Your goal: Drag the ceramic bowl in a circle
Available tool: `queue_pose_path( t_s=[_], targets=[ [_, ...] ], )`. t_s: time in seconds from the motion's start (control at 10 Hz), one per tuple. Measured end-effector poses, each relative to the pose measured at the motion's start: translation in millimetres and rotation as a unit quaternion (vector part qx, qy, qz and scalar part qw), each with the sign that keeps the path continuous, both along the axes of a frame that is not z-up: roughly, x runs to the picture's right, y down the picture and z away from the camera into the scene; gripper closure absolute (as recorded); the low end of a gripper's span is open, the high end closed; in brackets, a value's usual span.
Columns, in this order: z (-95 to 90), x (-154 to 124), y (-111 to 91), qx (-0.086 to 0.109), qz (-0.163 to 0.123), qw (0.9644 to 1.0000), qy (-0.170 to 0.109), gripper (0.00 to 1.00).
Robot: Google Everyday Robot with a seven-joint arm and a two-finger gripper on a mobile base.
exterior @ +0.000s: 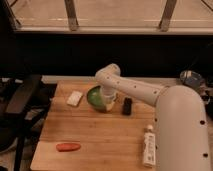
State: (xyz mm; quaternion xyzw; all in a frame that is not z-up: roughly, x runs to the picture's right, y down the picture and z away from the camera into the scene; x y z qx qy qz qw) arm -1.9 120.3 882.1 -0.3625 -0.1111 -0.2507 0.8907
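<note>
The ceramic bowl (95, 97), glossy green with a darker rim, sits on the wooden table (95, 130) near its back middle. My white arm reaches in from the right and bends down over it. The gripper (110, 103) is at the bowl's right rim, pointing down, and covers that side of the bowl. Whether it grips the rim does not show.
A white block (75, 98) lies left of the bowl. A small black object (127, 106) lies just right of the gripper. A red sausage-shaped thing (68, 147) lies at the front left. A white tube (148, 145) lies at the front right. A black chair (20, 100) stands to the left.
</note>
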Motion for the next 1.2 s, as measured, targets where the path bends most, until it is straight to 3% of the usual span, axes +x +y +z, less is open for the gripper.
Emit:
queue_pose_path(
  t_s=[0.2,0.3,0.5,0.8,1.2],
  targets=[
    [-9.1,-41.3,21.8,-0.006,-0.028,0.9987,-0.042,0.99],
    [-22.1,-53.9,37.6,-0.007,-0.036,0.9977,-0.057,0.99],
    [-38.2,-61.5,56.1,-0.008,-0.04,0.9973,-0.061,0.99],
    [-53.6,-39.4,66.0,-0.001,-0.028,0.9989,-0.038,0.99],
    [-62.5,41.4,48.9,0.015,0.001,0.9996,0.024,0.99]
  ],
)
